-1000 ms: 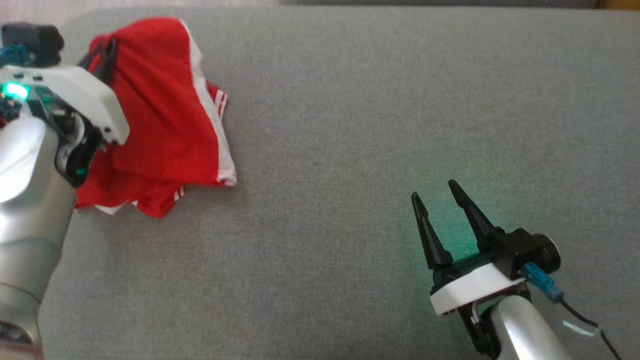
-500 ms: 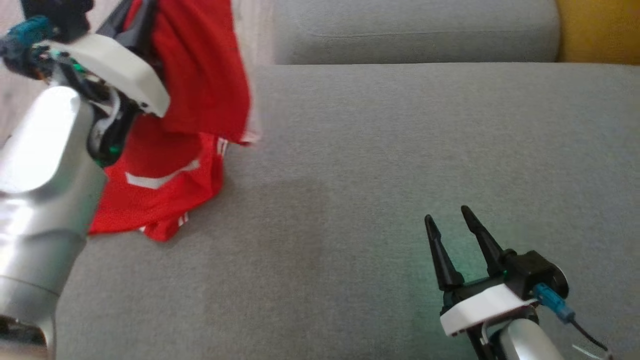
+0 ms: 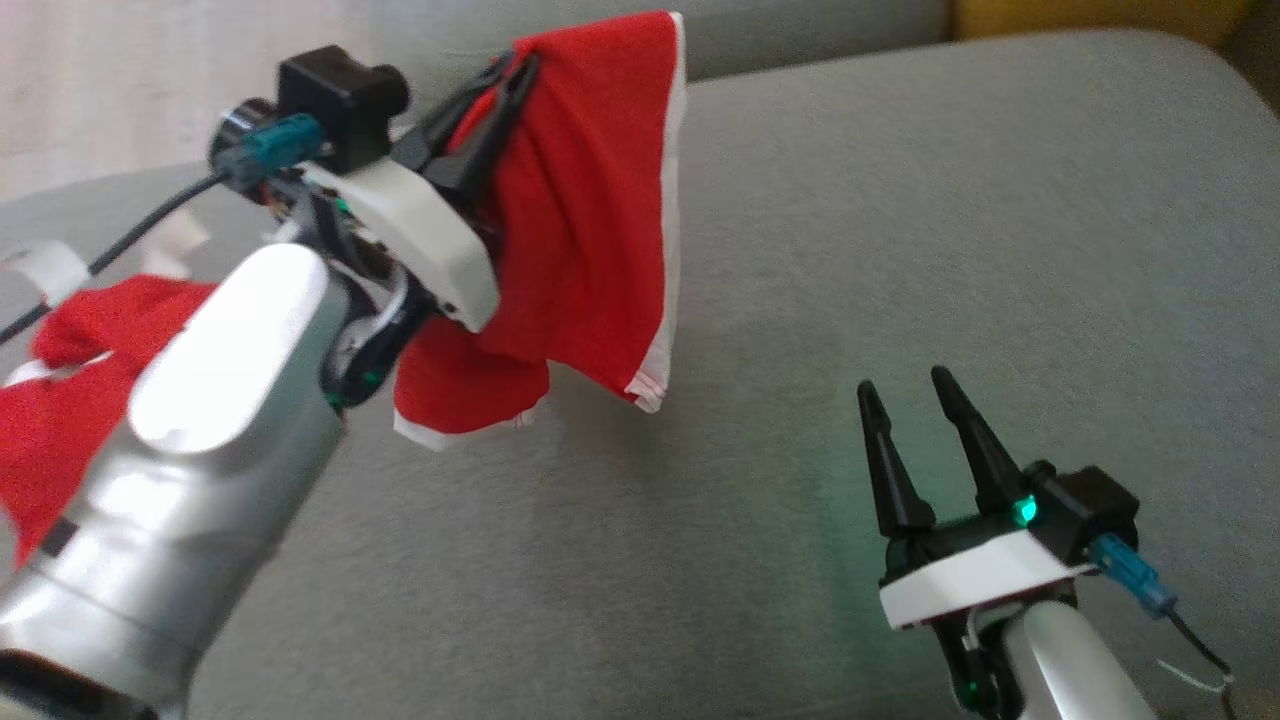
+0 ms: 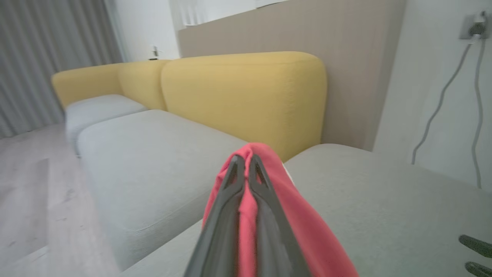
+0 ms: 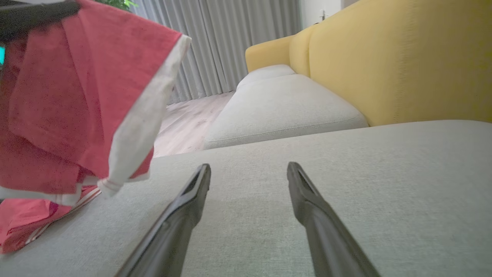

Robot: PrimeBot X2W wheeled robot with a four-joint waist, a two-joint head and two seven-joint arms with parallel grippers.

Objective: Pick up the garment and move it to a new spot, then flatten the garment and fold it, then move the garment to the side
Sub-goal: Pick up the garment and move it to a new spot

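Garment [image 3: 590,200] up in the air, pinched by the left gripper [image 3: 518,65].
The garment is soft red cloth with white edges. It hangs in loose folds above the left part of the grey sofa seat [image 3: 950,200], and its lower end hangs free. The seat is flat with a rough woven look and round corners. Fat yellow back cushions [image 4: 246,96] stand behind it. The left gripper's two long dark fingers are squeezed tight together, with a fold of the red cloth caught between them near its top edge. The right gripper [image 3: 902,382] is over the bare seat, off to the right and well apart from the cloth. Its two pointed fingers are spread wide like a V and hold nothing.
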